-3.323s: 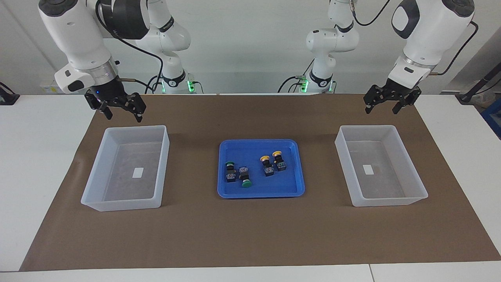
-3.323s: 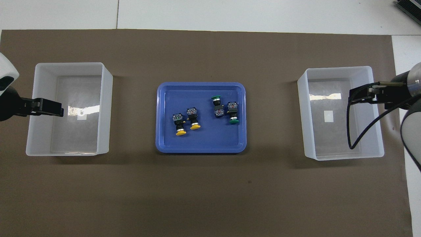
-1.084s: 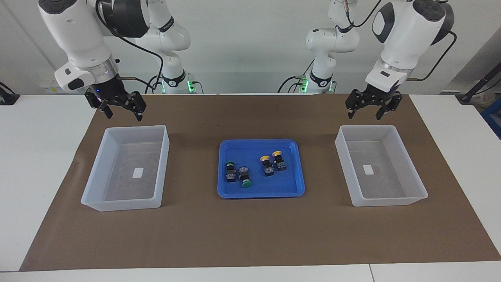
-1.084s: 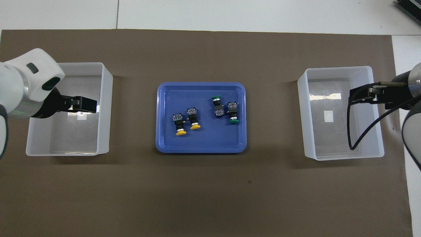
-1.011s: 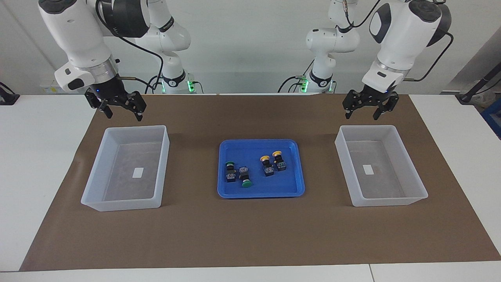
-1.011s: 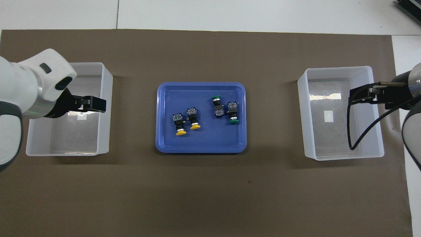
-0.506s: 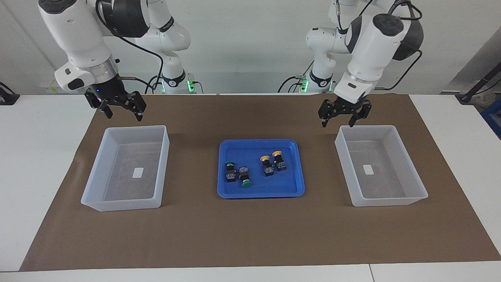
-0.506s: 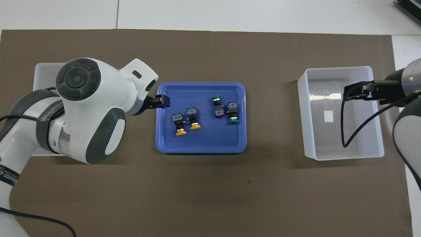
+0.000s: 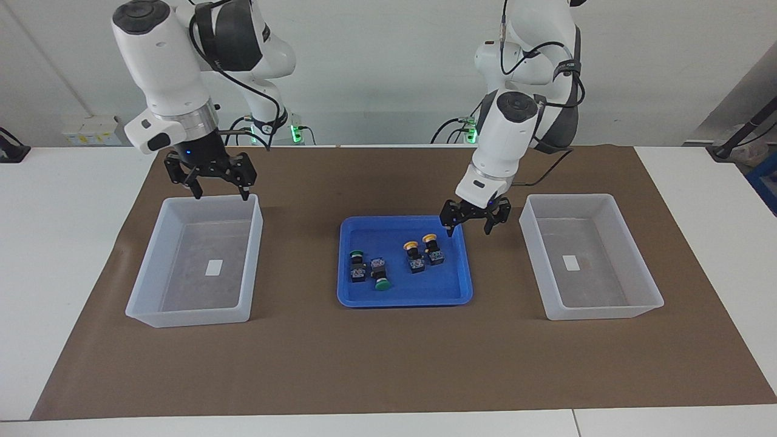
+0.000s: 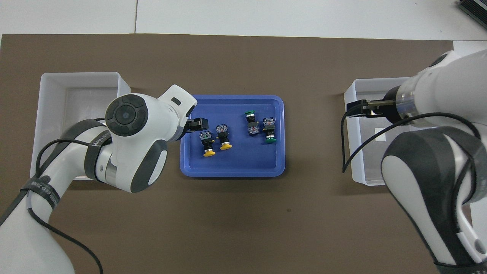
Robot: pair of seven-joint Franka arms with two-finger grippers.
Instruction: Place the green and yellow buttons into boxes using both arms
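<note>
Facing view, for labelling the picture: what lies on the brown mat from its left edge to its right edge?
Box at the right arm's end → blue tray holding green buttons then yellow buttons → box at the left arm's end.

Two yellow buttons (image 9: 424, 252) and two green buttons (image 9: 368, 270) lie between two empty translucent boxes (image 9: 195, 261).

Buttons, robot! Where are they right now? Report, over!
Left gripper open over the blue tray's edge; right gripper open above a box. All four buttons on the tray, untouched. Nothing blocking.
</note>
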